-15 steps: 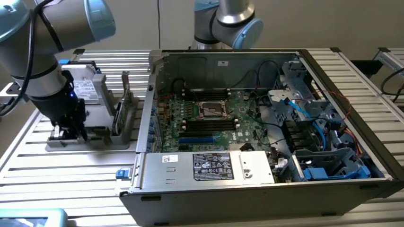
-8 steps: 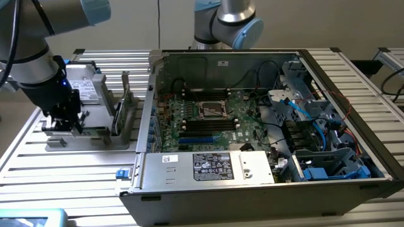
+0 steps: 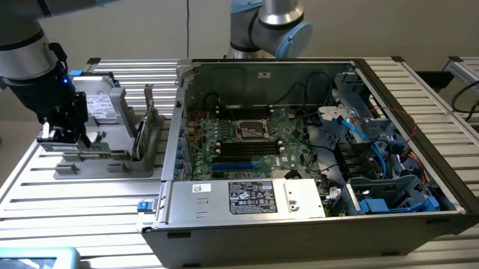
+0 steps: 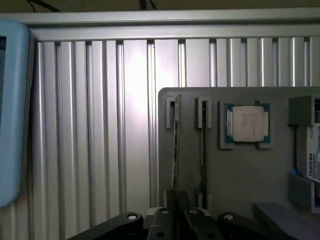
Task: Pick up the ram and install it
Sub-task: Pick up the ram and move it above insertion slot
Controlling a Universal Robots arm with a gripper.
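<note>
The ram (image 4: 176, 145) is a thin stick seen edge-on, standing at a slot in the grey parts holder (image 4: 240, 175). My gripper (image 4: 176, 201) has its dark fingers pressed against both flat sides of the stick's near end. In the exterior view my gripper (image 3: 66, 139) hangs low over the near end of the holder (image 3: 112, 162), at that view's left; the ram's green board is visible there between the fingers. A second thin stick (image 4: 202, 150) stands in the neighbouring slot, untouched.
The holder also carries a square silver processor (image 4: 247, 123) and a labelled drive (image 4: 312, 160). The open computer case (image 3: 419, 185) lies at the exterior view's right, its black memory slots (image 3: 247, 147) beside the processor socket. A pale blue device (image 4: 12, 110) sits on the ribbed aluminium table.
</note>
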